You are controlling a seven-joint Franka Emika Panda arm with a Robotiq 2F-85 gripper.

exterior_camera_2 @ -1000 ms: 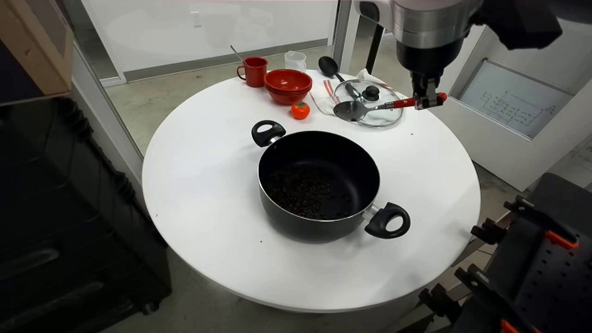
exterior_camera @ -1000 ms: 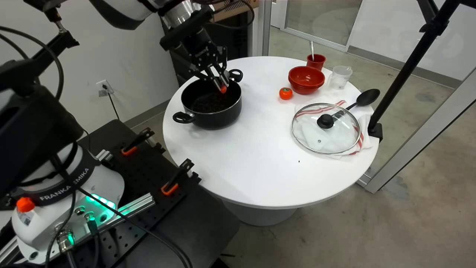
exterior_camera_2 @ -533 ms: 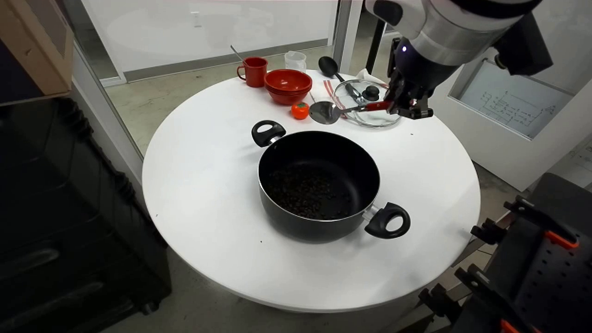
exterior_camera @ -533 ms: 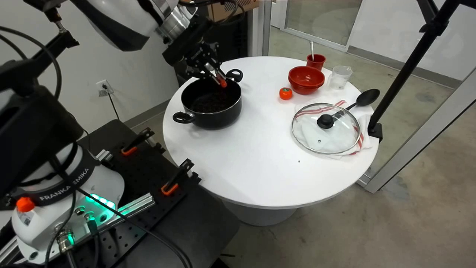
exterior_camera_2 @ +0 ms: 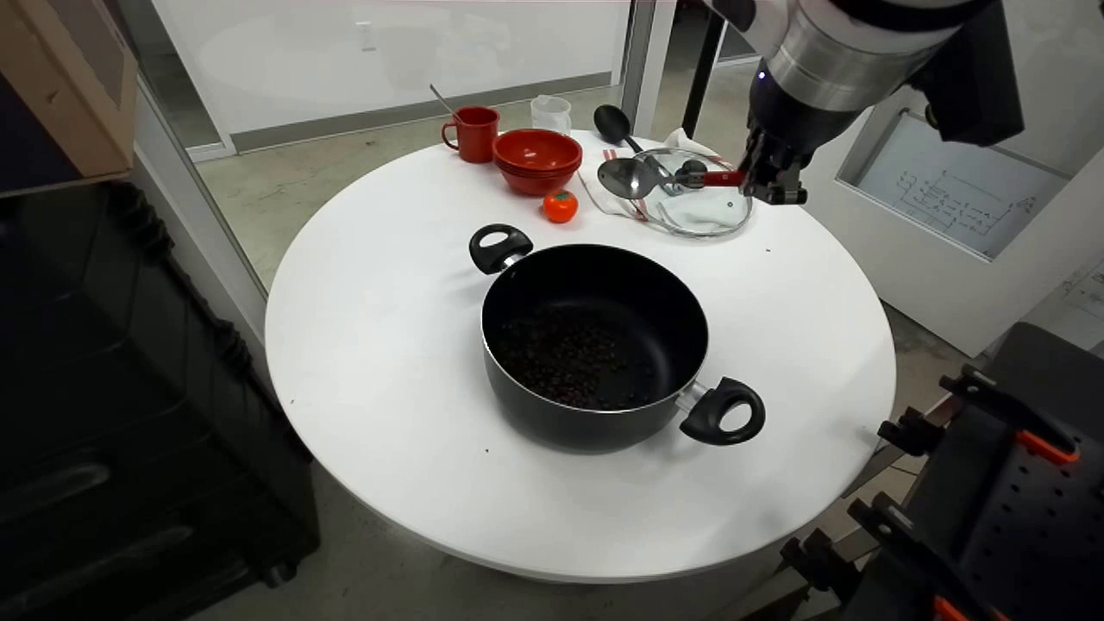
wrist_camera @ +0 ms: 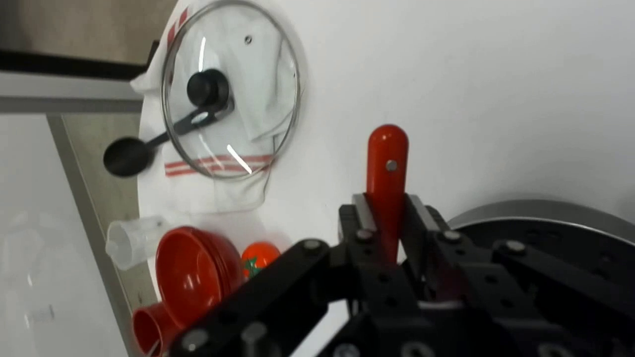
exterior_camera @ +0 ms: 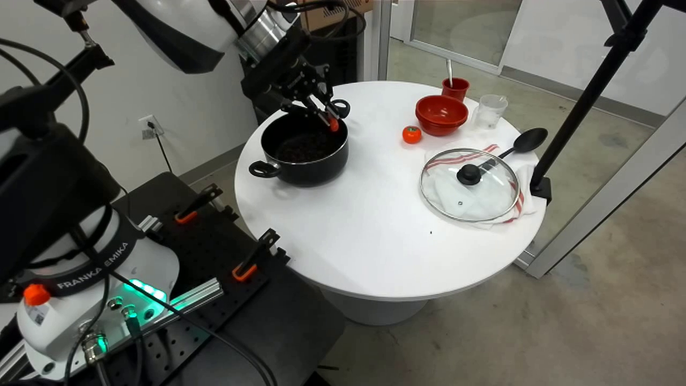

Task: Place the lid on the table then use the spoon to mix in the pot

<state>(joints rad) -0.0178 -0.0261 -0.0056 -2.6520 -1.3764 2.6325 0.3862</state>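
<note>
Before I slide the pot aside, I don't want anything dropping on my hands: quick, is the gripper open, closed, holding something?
Gripper: closed, holding the spoon by its red handle.

There is one desk, one pot with two handles, one lid with one knob, one red-handled spoon and one black spoon. There are also one towel, one tomato, one mug, one thin stick and one clear cup. The red bowls number at least two; the dark bits cannot be counted.
</note>
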